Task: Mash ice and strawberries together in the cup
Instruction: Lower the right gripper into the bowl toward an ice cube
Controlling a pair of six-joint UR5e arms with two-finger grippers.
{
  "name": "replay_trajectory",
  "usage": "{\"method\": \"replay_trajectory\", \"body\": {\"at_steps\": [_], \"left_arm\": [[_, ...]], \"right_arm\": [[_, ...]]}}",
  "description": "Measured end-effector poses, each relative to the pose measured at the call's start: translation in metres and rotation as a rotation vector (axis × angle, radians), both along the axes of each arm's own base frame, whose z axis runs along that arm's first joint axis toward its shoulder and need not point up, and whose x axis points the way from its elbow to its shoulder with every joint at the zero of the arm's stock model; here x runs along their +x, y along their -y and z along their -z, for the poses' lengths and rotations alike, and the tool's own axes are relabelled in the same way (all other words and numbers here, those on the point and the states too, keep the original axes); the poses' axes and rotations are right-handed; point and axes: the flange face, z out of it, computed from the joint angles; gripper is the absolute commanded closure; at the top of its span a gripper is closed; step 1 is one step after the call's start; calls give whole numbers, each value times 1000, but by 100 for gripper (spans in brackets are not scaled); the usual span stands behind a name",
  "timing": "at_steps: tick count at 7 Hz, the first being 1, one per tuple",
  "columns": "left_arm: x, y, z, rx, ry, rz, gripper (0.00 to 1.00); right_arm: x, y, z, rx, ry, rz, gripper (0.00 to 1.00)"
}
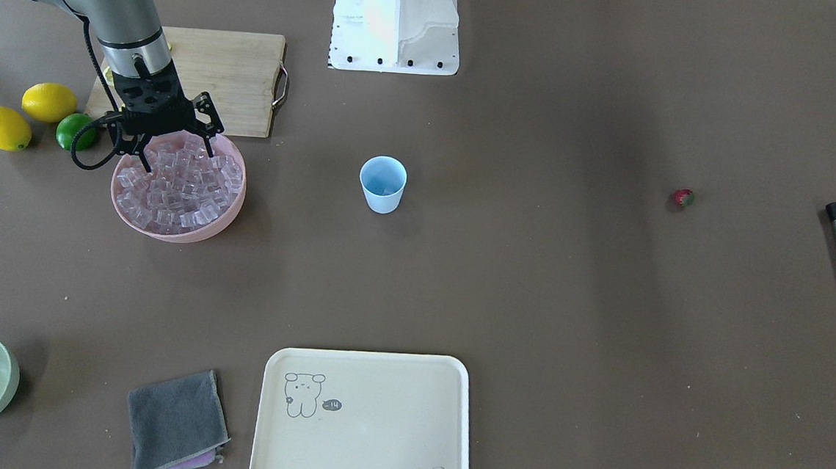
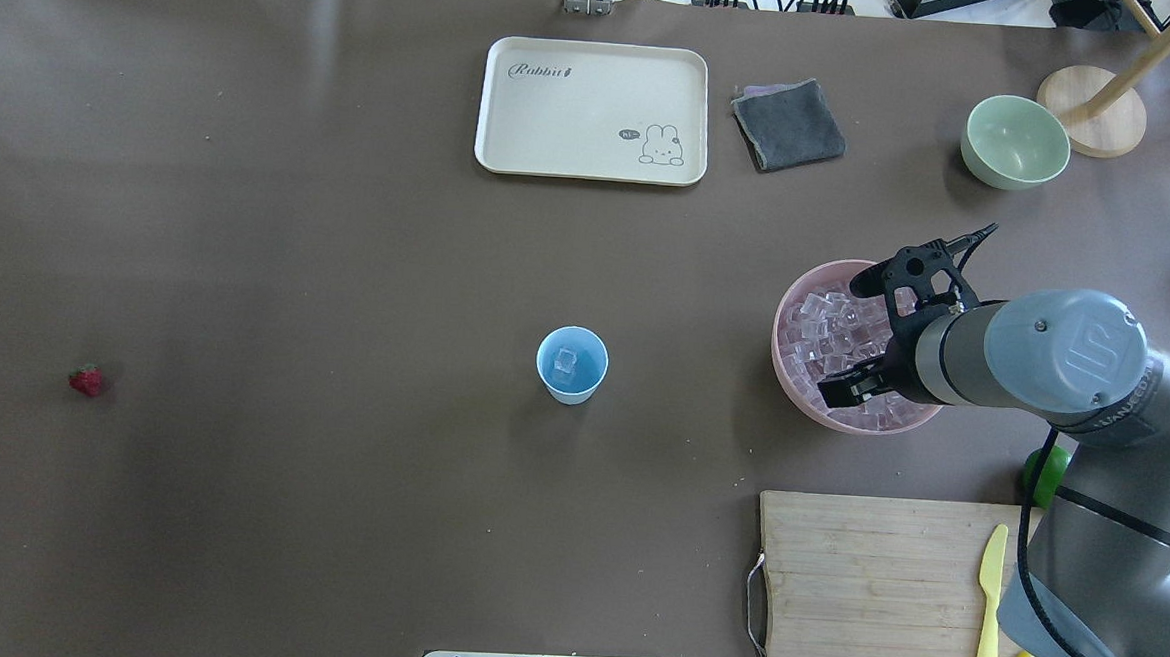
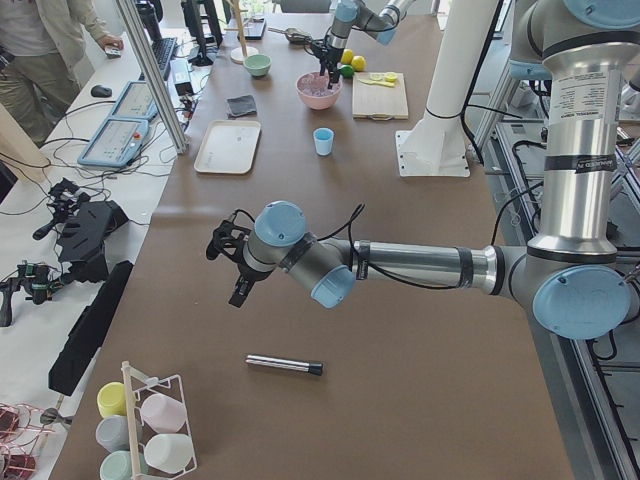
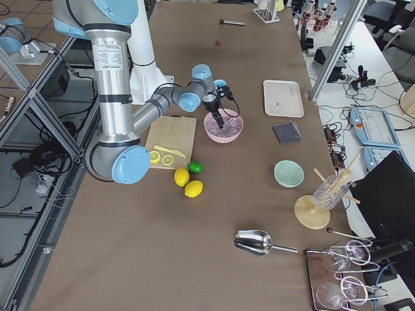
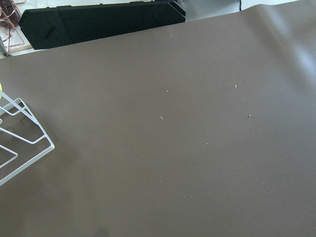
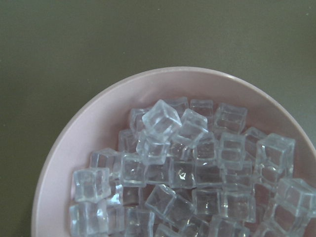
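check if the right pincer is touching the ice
Cannot tell: the front view shows the open right pincer overlapping the ice, but neither contact nor a gap is plain.

The cream tray (image 2: pixel 576 118) carried the word "Rabbit" in script at one corner. Near the opposite corner, a small dark speech bubble (image 2: pixel 630 134) beside a rabbit drawing (image 2: pixel 663 145) seemed to read "Hi~". The right arm's blue joint cap (image 2: pixel 1085 350) bore an embossed "UR" logo; the lettering on the ring below it was too small to read.
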Motion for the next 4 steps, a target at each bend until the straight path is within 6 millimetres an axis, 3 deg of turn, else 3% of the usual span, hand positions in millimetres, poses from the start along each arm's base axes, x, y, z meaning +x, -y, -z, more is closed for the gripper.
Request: {"method": "replay_trajectory", "body": {"at_steps": [4], "left_arm": [[0, -4, -3, 9, -1, 1, 2]], "right_arm": [[-23, 4, -17, -6, -66, -2, 1]]}}
